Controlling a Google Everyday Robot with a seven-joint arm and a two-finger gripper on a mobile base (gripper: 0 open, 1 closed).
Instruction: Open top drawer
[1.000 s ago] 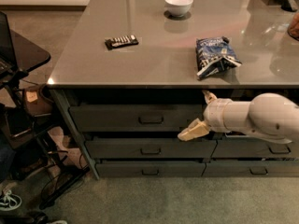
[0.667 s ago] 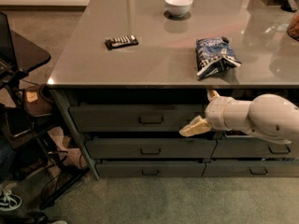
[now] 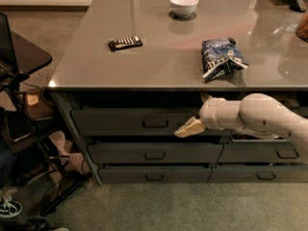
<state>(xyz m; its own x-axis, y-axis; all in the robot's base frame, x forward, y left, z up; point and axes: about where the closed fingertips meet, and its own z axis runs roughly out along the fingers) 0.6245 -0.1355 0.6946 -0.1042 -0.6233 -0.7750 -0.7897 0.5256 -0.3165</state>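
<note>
The top drawer (image 3: 110, 121) is the wide dark grey front just under the counter's left half, with a small loop handle (image 3: 155, 123) at its centre. Its front looks level with the drawers below, with a dark gap above it. My gripper (image 3: 185, 131) is cream-coloured and points left and slightly down. It hangs in front of the drawer's right end, a short way right of the handle and a little lower, not touching it. My white arm (image 3: 260, 117) comes in from the right and hides the drawer's right edge.
Two lower wide drawers (image 3: 154, 153) (image 3: 154, 175) sit beneath, and narrower drawers (image 3: 284, 153) sit to the right. On the grey countertop (image 3: 159, 66) are a white bowl (image 3: 184, 5), a blue snack bag (image 3: 221, 57) and a dark bar (image 3: 125, 43). A dark side table (image 3: 24, 57) and floor clutter stand at the left.
My gripper has moved left and slightly down along the top drawer front, closer to the handle. The drawer and the countertop items have not moved.
</note>
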